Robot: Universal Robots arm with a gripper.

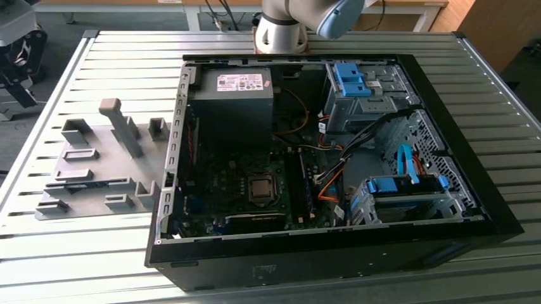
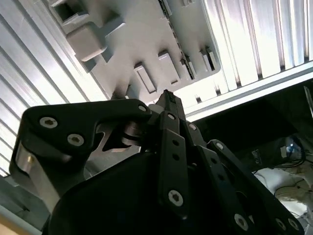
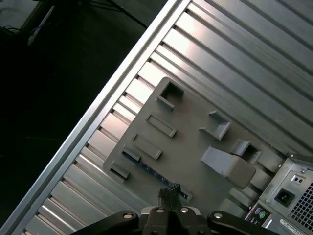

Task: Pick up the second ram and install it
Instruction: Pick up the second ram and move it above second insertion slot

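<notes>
First wrist view: second ram (image 3: 151,171) points lengthwise at the claw (image 3: 169,191).

Silver ribbed table (image 1: 85,247), pale gray holder tray (image 1: 101,161), black computer case (image 1: 338,263), blue drive brackets (image 1: 349,79), orange cables (image 1: 328,183), dark-green second ram (image 3: 146,169), black gripper (image 3: 170,192).

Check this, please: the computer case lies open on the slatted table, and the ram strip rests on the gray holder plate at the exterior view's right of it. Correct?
Not quite: the exterior view shows the gray holder plate at the exterior view's left of the computer case, not its right. The rest stands: case open on the slatted table, ram strip on the plate.
</notes>
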